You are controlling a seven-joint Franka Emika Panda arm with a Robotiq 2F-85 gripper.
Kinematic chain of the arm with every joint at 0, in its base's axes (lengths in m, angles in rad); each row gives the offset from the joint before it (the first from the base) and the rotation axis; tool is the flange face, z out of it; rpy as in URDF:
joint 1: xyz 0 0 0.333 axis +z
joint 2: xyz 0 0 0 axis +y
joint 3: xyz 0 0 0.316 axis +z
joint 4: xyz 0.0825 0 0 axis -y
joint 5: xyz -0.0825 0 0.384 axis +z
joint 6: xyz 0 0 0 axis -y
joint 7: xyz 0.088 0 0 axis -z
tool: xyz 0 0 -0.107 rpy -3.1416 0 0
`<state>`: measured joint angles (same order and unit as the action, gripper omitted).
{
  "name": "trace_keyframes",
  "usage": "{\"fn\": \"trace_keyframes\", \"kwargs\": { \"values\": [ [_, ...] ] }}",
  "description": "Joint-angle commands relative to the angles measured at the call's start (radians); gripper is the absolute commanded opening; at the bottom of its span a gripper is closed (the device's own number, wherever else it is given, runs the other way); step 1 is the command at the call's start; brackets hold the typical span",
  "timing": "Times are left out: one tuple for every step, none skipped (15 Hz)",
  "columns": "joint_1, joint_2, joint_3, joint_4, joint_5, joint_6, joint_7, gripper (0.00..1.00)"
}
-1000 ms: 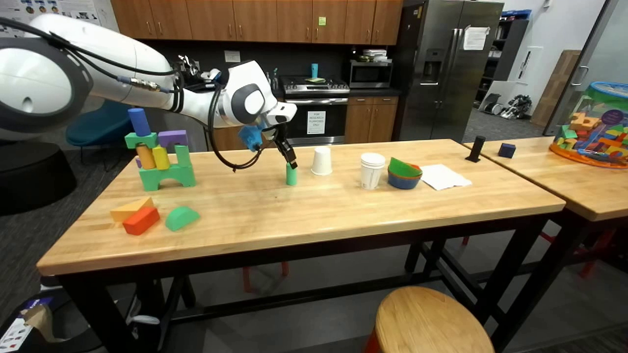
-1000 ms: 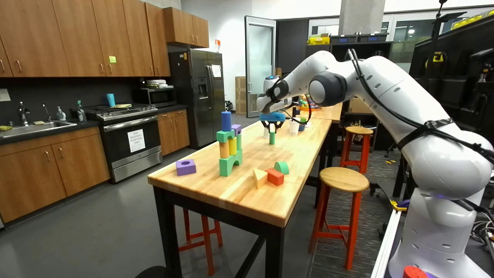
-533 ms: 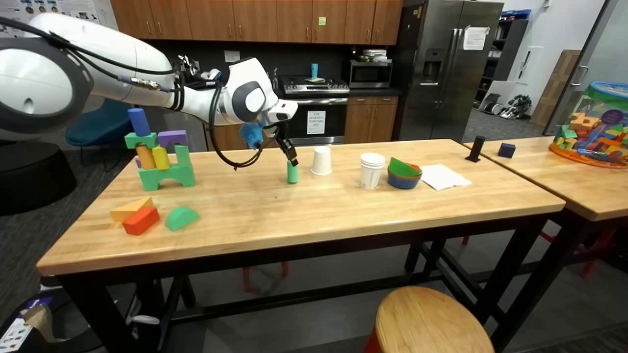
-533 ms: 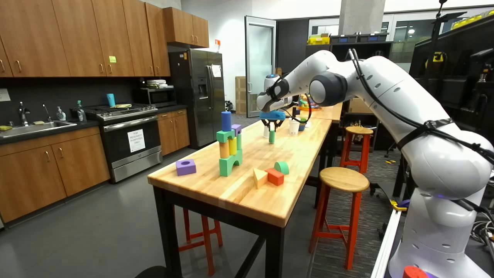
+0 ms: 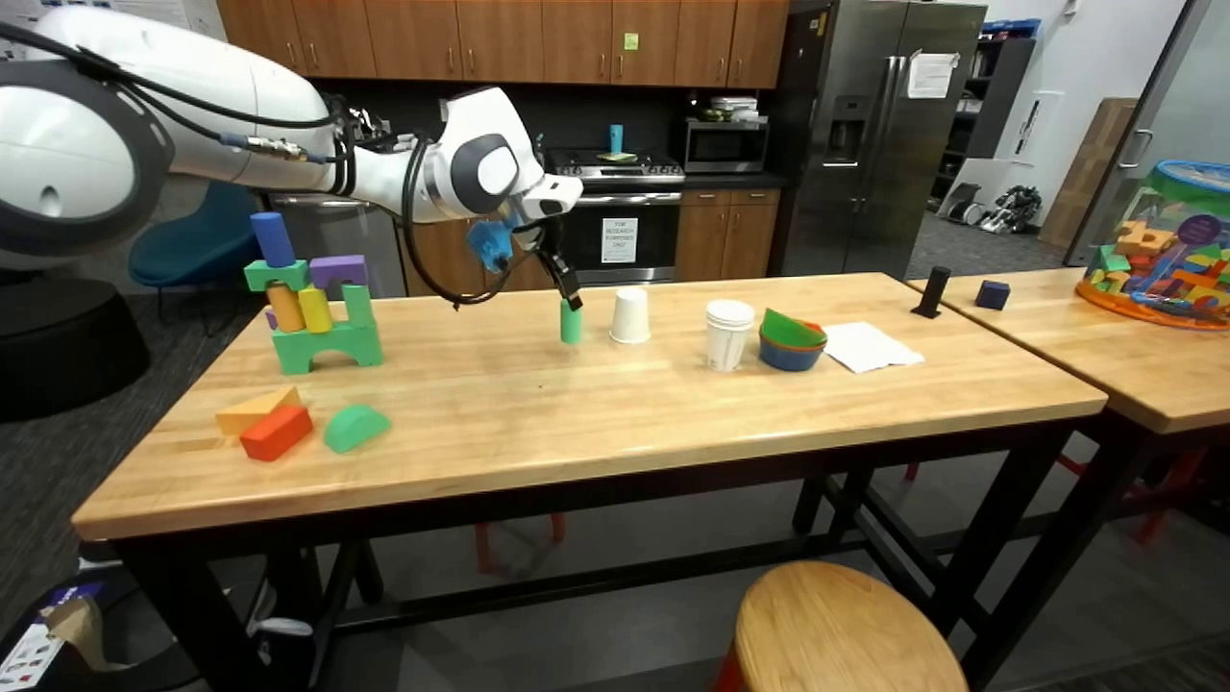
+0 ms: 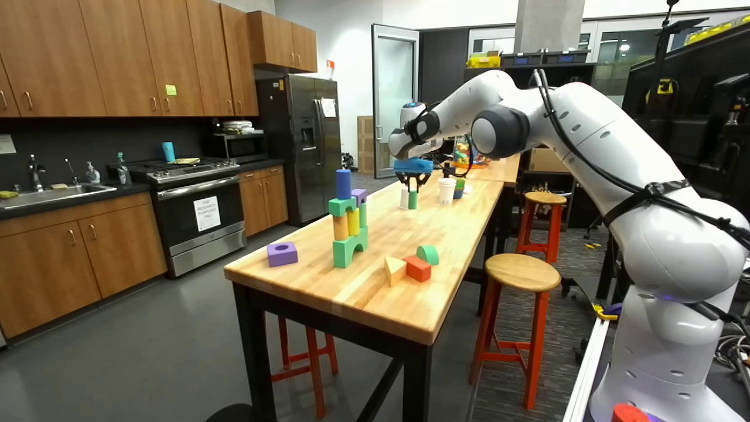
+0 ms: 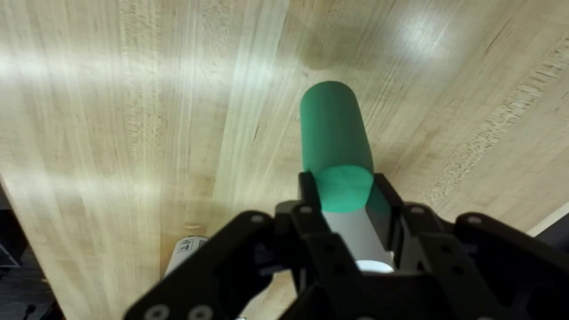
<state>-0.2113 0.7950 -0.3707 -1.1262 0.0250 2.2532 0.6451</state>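
Observation:
A green cylinder (image 7: pixel 335 129) stands upright between the two black fingers of my gripper (image 7: pixel 343 186), which are shut on its upper end in the wrist view. In both exterior views the cylinder (image 5: pixel 571 323) hangs just above the wooden table (image 5: pixel 538 423), under the gripper (image 6: pixel 412 189). An upturned white cup (image 5: pixel 630 315) stands close to it; part of that cup (image 7: pixel 355 235) shows between the fingers in the wrist view.
Toward one table end rises a block tower with a green arch (image 5: pixel 329 346) and a blue cylinder (image 6: pixel 343 184) on top. Near it lie an orange wedge (image 6: pixel 395 269), a red block (image 5: pixel 277 432), a green half-round (image 5: pixel 356 427) and a purple block (image 6: pixel 282 254). White cups (image 5: pixel 728 334) and bowls (image 5: pixel 790 356) stand farther along.
The gripper has closed the last bit on the green cylinder and risen, lifting it slightly off the table. The other blocks and cups have not moved.

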Motion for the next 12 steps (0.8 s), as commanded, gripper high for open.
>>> {"fn": "trace_keyframes", "kwargs": {
  "values": [
    [-0.005,-0.049,0.003,0.023,0.006,-0.104,-0.016,0.08],
    [-0.008,-0.059,0.007,0.028,0.010,-0.127,-0.028,0.08],
    [-0.008,-0.072,0.007,0.033,0.009,-0.148,-0.037,0.08],
    [-0.008,-0.086,0.008,0.034,0.009,-0.161,-0.046,0.08],
    [-0.008,-0.098,0.010,0.034,0.010,-0.172,-0.057,0.08],
    [-0.010,-0.115,0.015,0.033,0.015,-0.188,-0.075,0.08],
    [-0.010,-0.127,0.017,0.031,0.016,-0.202,-0.088,0.08],
    [-0.013,-0.146,0.026,0.025,0.025,-0.224,-0.114,0.08],
    [-0.012,-0.160,0.030,0.018,0.027,-0.233,-0.134,0.08],
    [-0.013,-0.185,0.043,0.001,0.033,-0.223,-0.177,0.08],
    [-0.009,-0.201,0.048,-0.011,0.028,-0.207,-0.212,0.08],
    [-0.009,-0.217,0.062,-0.023,0.035,-0.193,-0.263,0.08]
  ]
}}
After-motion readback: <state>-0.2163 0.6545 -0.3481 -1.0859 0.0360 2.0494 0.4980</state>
